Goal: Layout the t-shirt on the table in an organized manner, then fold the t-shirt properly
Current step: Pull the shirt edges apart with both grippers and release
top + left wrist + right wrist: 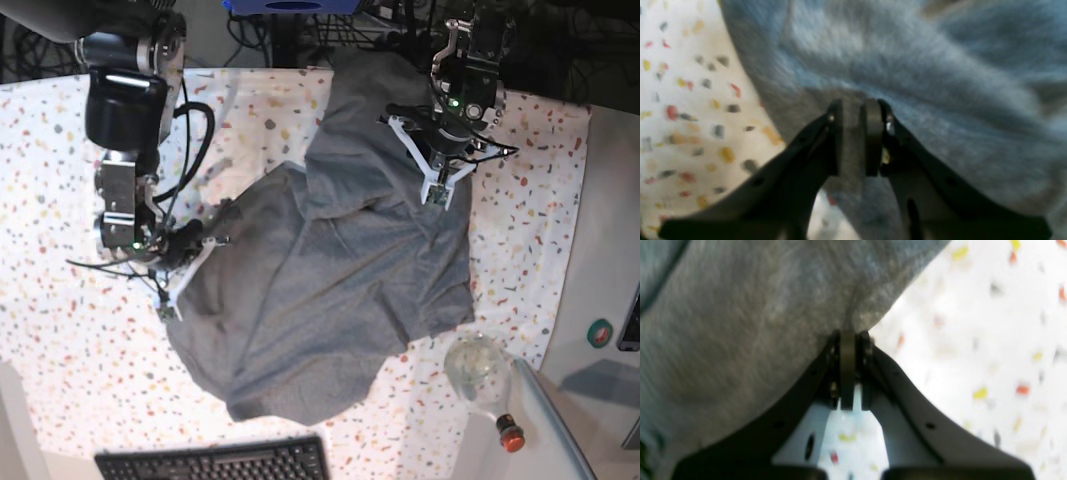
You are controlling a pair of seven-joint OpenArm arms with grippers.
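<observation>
Across the middle of the table (60,330) the t-shirt (320,300) lies rumpled, collar and sleeves lost in its folds. Both wrist views are blurred. At nine o'clock of the cloth, the right gripper (848,336) is pinched tight on its edge. At one o'clock, the left gripper (857,110) is low over the cloth, its jaws partly open.
</observation>
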